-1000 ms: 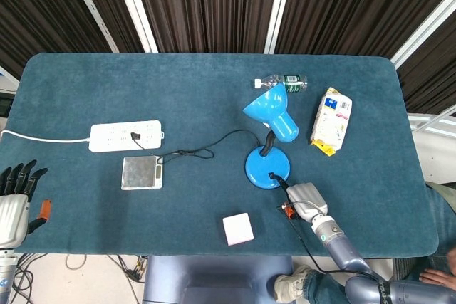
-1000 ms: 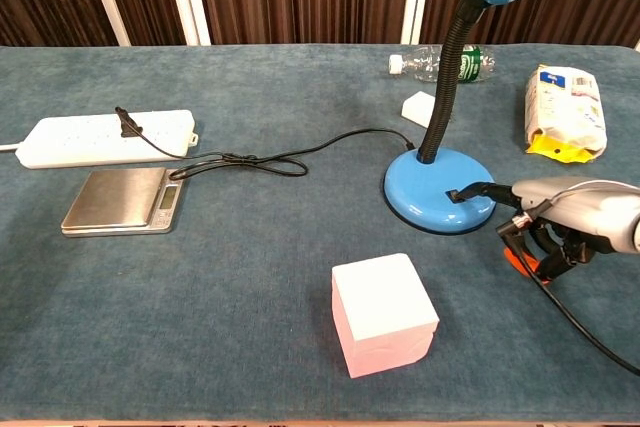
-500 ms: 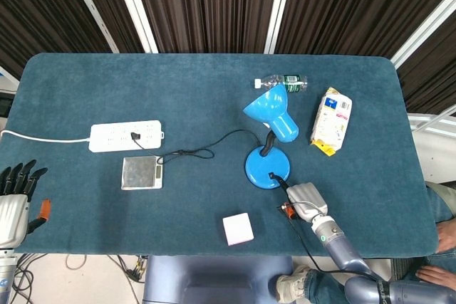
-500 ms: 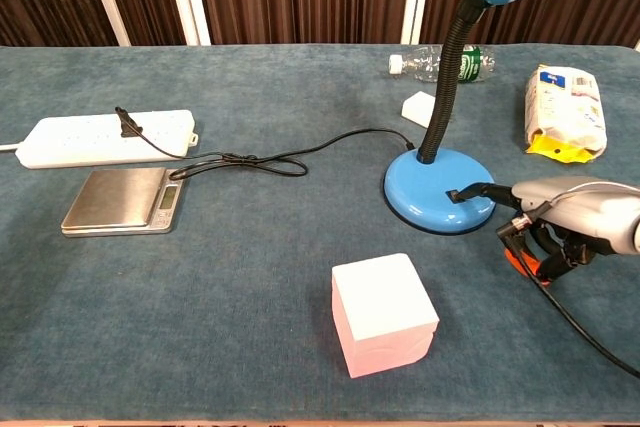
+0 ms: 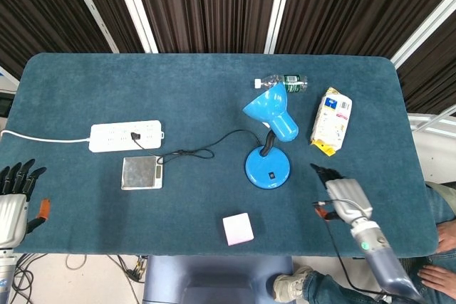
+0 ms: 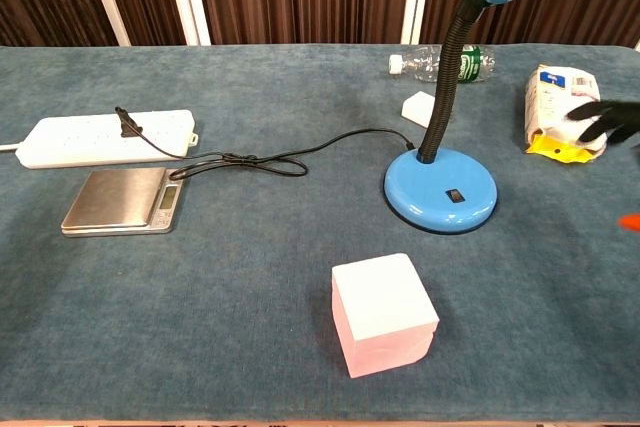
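A blue desk lamp stands mid-table, its round base (image 5: 267, 169) (image 6: 440, 197) carrying a small black switch (image 6: 455, 194) and its shade (image 5: 271, 112) tilted back. The lamp's black cord (image 5: 214, 149) runs to a white power strip (image 5: 126, 135) (image 6: 105, 137). My right hand (image 5: 340, 196) hovers to the right of the base, apart from it, fingers spread and holding nothing. In the chest view only its dark fingers and orange thumb tip show at the right edge, the fingers in front of the snack bag. My left hand (image 5: 14, 201) hovers over the table's front left part, fingers apart and empty.
A silver scale (image 5: 141, 173) (image 6: 122, 200) lies below the power strip. A pale pink cube (image 5: 237, 228) (image 6: 383, 312) sits near the front edge. A water bottle (image 5: 281, 82) and a white and yellow snack bag (image 5: 331, 120) (image 6: 565, 112) lie at the back right.
My right hand has left the lamp base, where a fingertip was at the switch, and moved right and up. The left hand has not moved.
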Motion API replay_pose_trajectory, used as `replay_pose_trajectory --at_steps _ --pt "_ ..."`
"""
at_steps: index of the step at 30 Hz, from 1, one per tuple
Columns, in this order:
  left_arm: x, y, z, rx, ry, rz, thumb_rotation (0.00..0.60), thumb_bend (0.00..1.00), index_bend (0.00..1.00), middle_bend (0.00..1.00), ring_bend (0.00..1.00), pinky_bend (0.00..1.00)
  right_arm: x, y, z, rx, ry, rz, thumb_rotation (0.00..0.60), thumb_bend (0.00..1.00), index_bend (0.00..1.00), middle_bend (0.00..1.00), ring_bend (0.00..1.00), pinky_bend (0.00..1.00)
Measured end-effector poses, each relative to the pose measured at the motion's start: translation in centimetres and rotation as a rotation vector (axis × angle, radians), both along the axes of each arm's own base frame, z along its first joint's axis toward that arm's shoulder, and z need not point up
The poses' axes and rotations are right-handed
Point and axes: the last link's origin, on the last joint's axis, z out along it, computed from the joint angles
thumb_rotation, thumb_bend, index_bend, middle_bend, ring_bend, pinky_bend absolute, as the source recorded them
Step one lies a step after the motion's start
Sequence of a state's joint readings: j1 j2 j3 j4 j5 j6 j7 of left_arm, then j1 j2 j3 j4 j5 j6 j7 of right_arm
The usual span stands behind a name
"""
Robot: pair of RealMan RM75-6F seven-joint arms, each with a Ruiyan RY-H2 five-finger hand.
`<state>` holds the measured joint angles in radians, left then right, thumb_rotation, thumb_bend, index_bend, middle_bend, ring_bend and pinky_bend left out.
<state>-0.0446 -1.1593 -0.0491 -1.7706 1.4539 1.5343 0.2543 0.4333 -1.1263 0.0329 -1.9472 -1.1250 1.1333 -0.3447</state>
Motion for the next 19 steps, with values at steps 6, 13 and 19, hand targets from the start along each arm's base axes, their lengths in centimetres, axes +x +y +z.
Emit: replay_pose_trajectory --at_steps 6,13,19 --pt "0.0 0.0 -0.1 -0.004 0.005 0.0 0.6 0.47 0.17 0.04 0.0 0.0 -2.1 3.0 2.7 -0.137 -0.022 0.053 0.6 0.25 0.0 0.07 0.04 0.0" --pt "0.0 -0.1 -0.1 0.0 0.015 -0.005 0.6 0.47 0.17 0.04 0.0 0.0 -6.8 6.3 4.9 -0.317 0.051 0.103 0.6 0.25 0.0 0.07 0.04 0.0" --pt "-0.1 -0.1 -0.2 -0.002 0.025 -0.009 0.6 0.47 0.17 0.04 0.0 0.0 -8.6 6.9 5.4 -0.405 0.096 0.117 0.6 0.25 0.0 0.07 0.04 0.0"
